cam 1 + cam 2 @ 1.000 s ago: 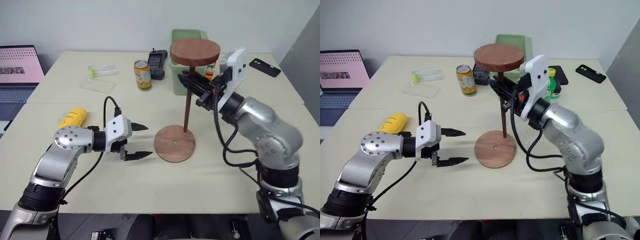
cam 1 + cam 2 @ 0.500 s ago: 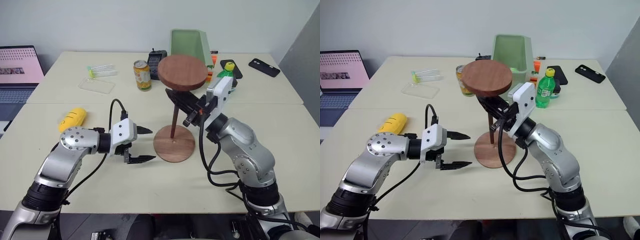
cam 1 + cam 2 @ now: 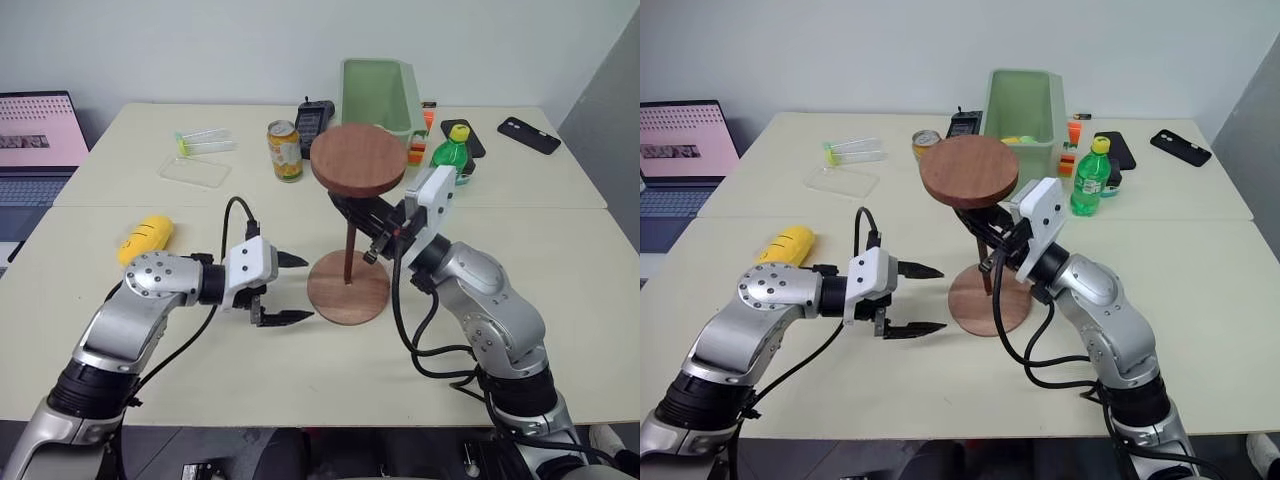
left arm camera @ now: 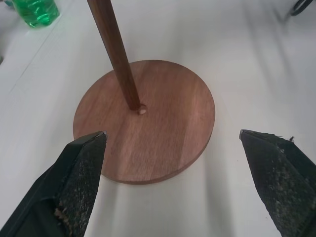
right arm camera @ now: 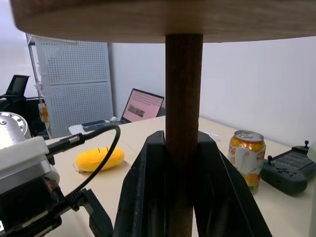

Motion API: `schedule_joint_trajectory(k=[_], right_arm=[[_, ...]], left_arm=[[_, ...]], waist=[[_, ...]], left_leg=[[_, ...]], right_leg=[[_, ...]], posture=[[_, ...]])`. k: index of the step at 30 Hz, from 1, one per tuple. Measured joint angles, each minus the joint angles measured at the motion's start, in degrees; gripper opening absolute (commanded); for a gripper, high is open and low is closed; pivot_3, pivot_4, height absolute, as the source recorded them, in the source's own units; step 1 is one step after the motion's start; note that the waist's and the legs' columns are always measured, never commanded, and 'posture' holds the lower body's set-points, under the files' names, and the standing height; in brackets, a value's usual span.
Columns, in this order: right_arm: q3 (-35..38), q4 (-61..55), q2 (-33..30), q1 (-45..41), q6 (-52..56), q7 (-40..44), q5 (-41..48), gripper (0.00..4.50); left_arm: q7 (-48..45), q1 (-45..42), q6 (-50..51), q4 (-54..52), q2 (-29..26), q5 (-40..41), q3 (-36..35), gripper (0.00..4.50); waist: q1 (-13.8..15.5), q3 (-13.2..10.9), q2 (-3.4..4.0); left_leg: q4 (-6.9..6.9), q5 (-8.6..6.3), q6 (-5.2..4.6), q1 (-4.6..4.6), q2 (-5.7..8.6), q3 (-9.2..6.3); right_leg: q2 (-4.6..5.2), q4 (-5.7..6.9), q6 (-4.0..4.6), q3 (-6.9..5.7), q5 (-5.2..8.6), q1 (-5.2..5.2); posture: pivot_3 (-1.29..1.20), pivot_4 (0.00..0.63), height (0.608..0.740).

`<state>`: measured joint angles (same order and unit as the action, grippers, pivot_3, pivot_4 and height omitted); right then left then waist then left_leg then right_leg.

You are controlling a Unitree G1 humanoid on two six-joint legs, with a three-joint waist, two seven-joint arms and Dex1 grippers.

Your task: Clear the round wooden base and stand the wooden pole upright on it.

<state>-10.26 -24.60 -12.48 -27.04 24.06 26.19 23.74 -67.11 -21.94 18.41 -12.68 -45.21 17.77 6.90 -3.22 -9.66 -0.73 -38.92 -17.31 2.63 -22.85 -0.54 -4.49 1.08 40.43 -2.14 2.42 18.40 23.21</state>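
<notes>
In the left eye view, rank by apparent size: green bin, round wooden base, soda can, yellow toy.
1. Green bin and round wooden base: look alike; the bin sits farther away, so unranked.
2. Yellow toy.
3. Soda can, slightly smaller, though farther away.

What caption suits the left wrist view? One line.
Wooden pole tip meets the round wooden base just beside its centre hole, between open left gripper jaws.

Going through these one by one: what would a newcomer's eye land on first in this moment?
First, the wooden pole, disc end up, gripped by the right gripper just under the disc, its lower tip right at the centre hole of the round wooden base. Next, the left gripper, open and level, just left of the base. Behind stand a green bin, a soda can and a green bottle.
</notes>
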Motion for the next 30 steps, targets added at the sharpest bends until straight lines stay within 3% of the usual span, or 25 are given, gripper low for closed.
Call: schedule_joint_trajectory(k=[30], right_arm=[[-0.53,1.45,0.51,1.73,-3.86,1.48,-3.94,0.25]], left_arm=[[-2.15,0.04,-1.43,2.14,-0.09,0.02,-0.10,4.50]], waist=[[0.00,0.01,-0.01]], left_leg=[[-0.04,0.02,0.02,0.10,-0.01,0.00]], right_leg=[[-0.01,0.22,0.00,0.02,0.00,0.00]], posture=[[0.00,0.150,0.740]])
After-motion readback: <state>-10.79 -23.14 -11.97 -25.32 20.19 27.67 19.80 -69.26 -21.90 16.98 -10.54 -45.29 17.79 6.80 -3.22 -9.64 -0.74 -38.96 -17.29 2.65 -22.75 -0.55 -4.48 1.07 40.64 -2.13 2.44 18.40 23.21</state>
